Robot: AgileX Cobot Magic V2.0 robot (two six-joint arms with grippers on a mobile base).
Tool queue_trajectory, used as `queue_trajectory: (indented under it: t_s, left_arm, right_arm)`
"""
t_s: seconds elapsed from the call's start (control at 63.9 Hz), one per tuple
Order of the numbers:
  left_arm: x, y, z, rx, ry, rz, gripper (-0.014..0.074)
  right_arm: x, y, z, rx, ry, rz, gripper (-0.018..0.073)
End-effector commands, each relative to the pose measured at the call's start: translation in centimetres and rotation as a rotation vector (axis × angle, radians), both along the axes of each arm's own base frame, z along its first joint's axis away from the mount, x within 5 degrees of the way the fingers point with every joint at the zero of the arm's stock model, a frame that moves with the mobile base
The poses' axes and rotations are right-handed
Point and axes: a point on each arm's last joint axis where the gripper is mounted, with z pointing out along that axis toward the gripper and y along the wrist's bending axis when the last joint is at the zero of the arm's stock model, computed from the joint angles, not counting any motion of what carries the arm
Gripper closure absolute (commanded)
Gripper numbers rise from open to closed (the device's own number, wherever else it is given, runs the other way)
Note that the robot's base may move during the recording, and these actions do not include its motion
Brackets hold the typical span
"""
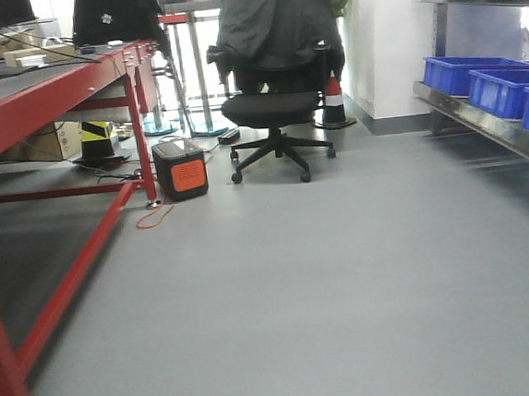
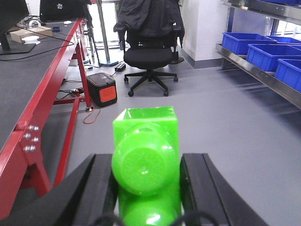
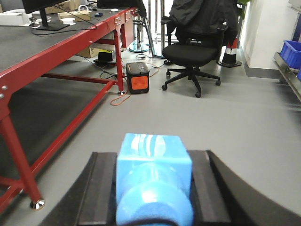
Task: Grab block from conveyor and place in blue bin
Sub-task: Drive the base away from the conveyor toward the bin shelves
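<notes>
In the right wrist view my right gripper (image 3: 153, 188) is shut on the bright blue block (image 3: 154, 176), held above the grey floor. In the left wrist view my left gripper (image 2: 146, 188) is shut on a bright green block (image 2: 146, 160) of the same stepped shape. The conveyor (image 1: 24, 94), with dark belt and red frame, runs along the left in all views, also in the left wrist view (image 2: 21, 89) and the right wrist view (image 3: 42, 47). Blue bins (image 1: 491, 81) sit on a metal shelf at the right, also in the left wrist view (image 2: 263, 49). Neither gripper shows in the front view.
A black office chair (image 1: 273, 86) with a jacket stands ahead in the aisle. A black and orange box (image 1: 180, 168) with an orange cable sits on the floor by the conveyor leg. A traffic cone (image 1: 333, 99) stands by the wall. Monitors and boxes rest on the belt's far end.
</notes>
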Motion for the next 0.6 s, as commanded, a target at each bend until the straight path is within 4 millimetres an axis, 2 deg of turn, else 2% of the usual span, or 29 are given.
queue_trajectory:
  t_s: [0.0,0.579]
  left_arm:
    - [-0.11,-0.04,0.15,-0.009,-0.023,-0.006,0.0707]
    - [-0.11,-0.04,0.15,-0.009,-0.023,-0.006,0.0707]
  right_arm:
    - [-0.14,-0.11,0.45,-0.001,-0.038,-0.007,0.0712]
    - [-0.14,-0.11,0.45,-0.001,-0.038,-0.007,0.0712]
